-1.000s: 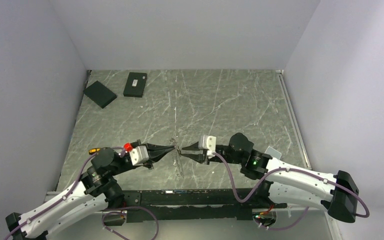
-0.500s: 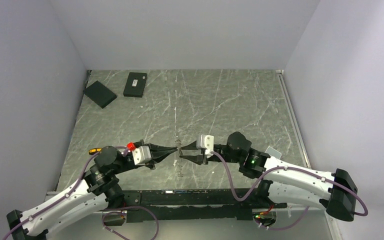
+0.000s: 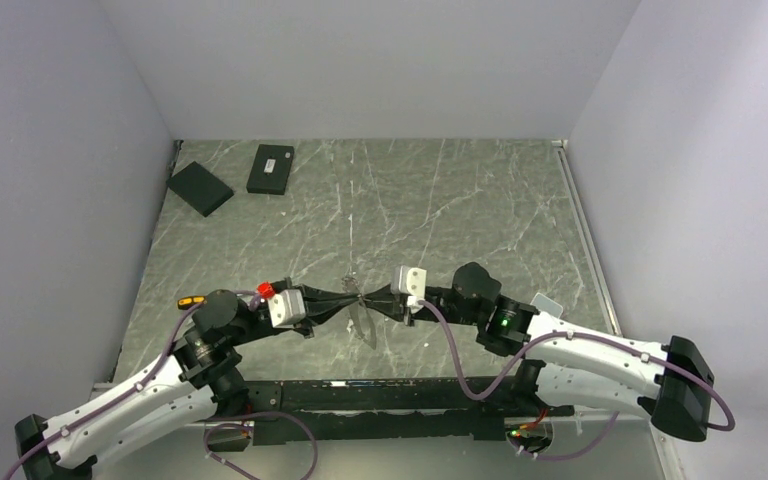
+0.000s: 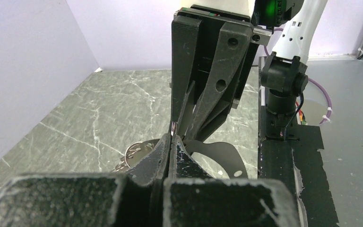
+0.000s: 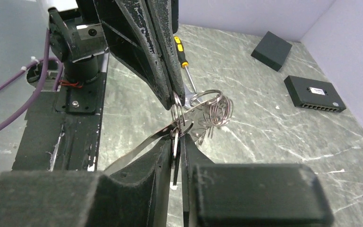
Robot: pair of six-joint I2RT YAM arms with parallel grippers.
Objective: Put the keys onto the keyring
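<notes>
Left claw [image 5: 174, 99] grips the keyring [image 5: 212, 108] wire, right claw [image 5: 176, 150] clenches one of the keys [image 5: 189, 124]; they meet at six o'clock from the table [image 3: 440, 200] centre. Best brace the ring steady and slide the key's hole along the wire slowly, without twisting

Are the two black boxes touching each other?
No, the square box and the long box lie apart, with a strip of table showing between them.
</notes>
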